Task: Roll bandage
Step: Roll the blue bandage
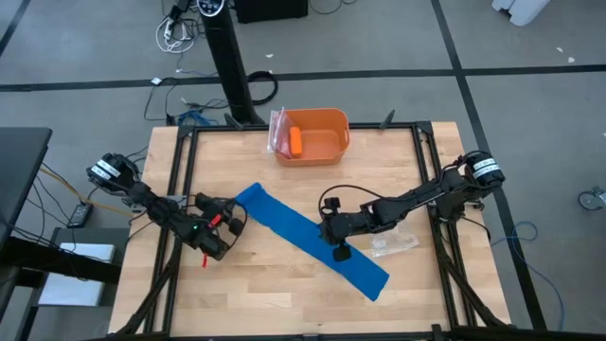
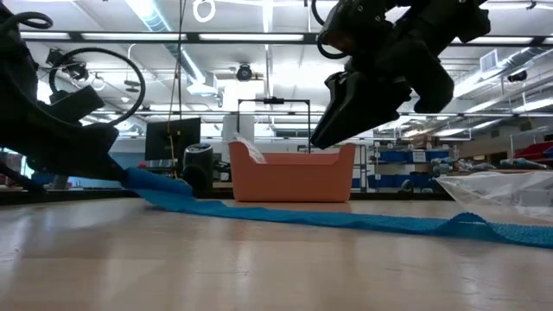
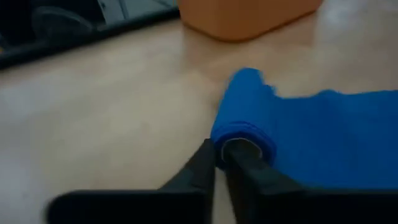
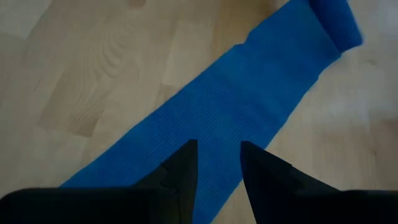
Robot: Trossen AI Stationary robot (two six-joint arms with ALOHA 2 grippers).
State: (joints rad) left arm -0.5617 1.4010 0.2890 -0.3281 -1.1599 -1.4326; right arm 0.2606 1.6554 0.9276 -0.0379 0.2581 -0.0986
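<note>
The bright blue bandage (image 1: 284, 220) lies as a long flat strip slanting across the wooden table (image 1: 237, 294). Its far-left end is wound into a small roll (image 3: 242, 106). My left gripper (image 1: 235, 213) comes from the table's left and is shut on that rolled end. My right gripper (image 1: 338, 248) hangs over the middle of the strip (image 4: 236, 106), open, with its fingers (image 4: 183, 165) apart and nothing between them. In the low view it (image 2: 324, 130) is well above the cloth (image 2: 346, 220). My left gripper (image 3: 221, 152) pinches the open side of the bandage's rolled end (image 3: 239, 144), several wound layers. One finger seems to sit at the roll's hollow and the other outside. The fingers come nearly level from the table's left. The held end (image 2: 143, 180) is slightly raised; the strip trails on the table.
An orange bin (image 1: 336, 152) stands at the table's far edge, holding a small orange cylinder (image 1: 296, 142) and a clear plastic bag (image 1: 277, 131). Another crinkly clear bag (image 1: 396, 244) lies under my right arm. Black frame rails (image 1: 185, 170) run along the table's sides.
</note>
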